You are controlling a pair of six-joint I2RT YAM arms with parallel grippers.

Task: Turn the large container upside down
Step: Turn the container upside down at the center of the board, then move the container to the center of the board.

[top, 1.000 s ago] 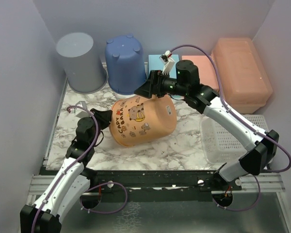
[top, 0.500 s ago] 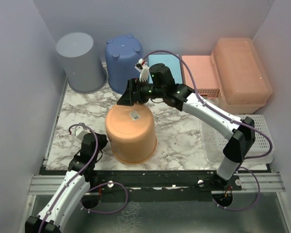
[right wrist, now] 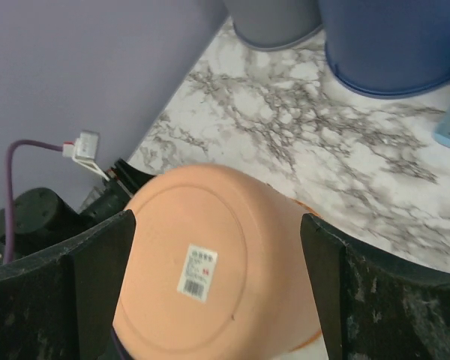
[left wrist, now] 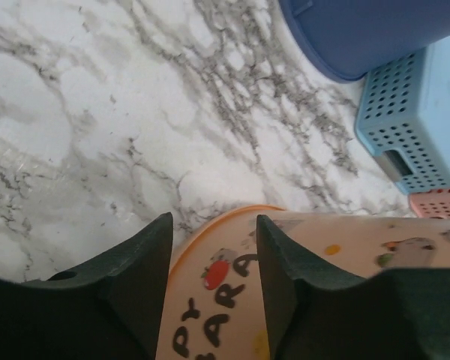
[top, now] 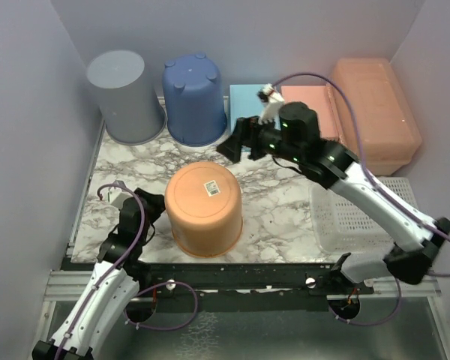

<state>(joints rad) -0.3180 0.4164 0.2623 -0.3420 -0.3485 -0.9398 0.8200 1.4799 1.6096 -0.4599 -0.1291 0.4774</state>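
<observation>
A white marble-patterned tabletop (top: 277, 214), veined in grey, forms the base of a booth closed in by three plain pale lilac panels: the left wall (top: 30, 112), the back wall (top: 247, 30) and the right wall (top: 442, 75). The panels meet at straight corner seams. Along the near edge of the tabletop runs a ribbed silver aluminium rail (top: 67, 283), joined by a dark crossbar (top: 247, 274). Below that lies a dull brushed grey metal sheet (top: 285, 334). The light is soft and even, with faint shadows. In the left wrist view, a pale glossy streak crosses the marble.
</observation>
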